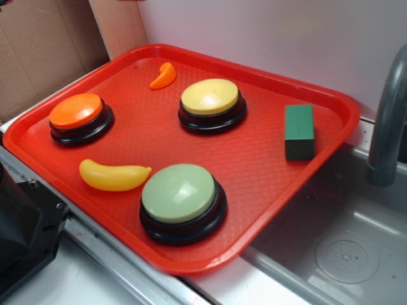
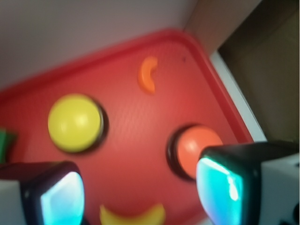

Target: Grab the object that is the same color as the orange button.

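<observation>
The small orange curved piece [image 1: 163, 75] [image 2: 148, 74] lies flat on the red tray [image 1: 267, 159] [image 2: 136, 140], close to the tray's far rim and touching nothing. In the wrist view it sits ahead of the end effector [image 2: 140, 192] and slightly to its right of centre, well apart from the fingers, with its hollow side turned toward the right.

The end effector stands wide, both fingers [image 2: 220, 185] spread at the bottom corners of the wrist view with bare tray between them; it holds nothing. The wrist picture is blurred, so fine detail is lost.

The orange button [image 1: 79, 116] [image 2: 197, 150] sits just ahead of the right finger, partly hidden by it (its black base shows as a dark ring). The yellow button [image 1: 211, 103] [image 2: 75, 123] lies ahead of the left finger, well apart from the orange piece. The yellow banana [image 1: 113, 175] [image 2: 132, 216] lies directly between and below the fingers, at the lower edge of the wrist view.

In the exterior view the pale green button [image 1: 182, 201] stands near the tray's front rim beside the banana, and a green block [image 1: 299, 131] rests by the right rim. The tray overhangs a grey sink [image 1: 343, 254] with a grey faucet [image 1: 388, 127].
</observation>
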Robot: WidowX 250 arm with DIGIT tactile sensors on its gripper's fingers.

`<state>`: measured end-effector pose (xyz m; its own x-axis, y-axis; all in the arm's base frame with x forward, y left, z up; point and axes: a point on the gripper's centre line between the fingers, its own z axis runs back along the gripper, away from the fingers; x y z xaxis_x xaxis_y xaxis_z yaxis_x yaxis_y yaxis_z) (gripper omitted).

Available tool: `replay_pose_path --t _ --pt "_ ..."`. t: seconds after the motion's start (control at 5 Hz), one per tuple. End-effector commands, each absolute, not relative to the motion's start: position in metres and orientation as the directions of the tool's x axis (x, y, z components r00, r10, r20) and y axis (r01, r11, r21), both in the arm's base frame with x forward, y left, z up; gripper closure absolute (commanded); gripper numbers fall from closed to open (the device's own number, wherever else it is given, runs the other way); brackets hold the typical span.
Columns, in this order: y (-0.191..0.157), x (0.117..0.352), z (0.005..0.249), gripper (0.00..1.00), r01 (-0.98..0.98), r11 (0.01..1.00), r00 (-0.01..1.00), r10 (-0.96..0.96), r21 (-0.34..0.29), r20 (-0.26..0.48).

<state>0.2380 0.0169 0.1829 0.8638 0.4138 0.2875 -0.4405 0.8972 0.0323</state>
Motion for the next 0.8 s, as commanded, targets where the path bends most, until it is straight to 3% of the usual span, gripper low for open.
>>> replay_pose_path --t 0.0,0.6 --pt "0.058 0.284 0.151 0.00 -0.576 0.817 0.760 0.520 0.032 0.390" --pt "0.105 0.320 0.083 0.00 -0.639 0.769 0.709 0.573 0.032 0.410"
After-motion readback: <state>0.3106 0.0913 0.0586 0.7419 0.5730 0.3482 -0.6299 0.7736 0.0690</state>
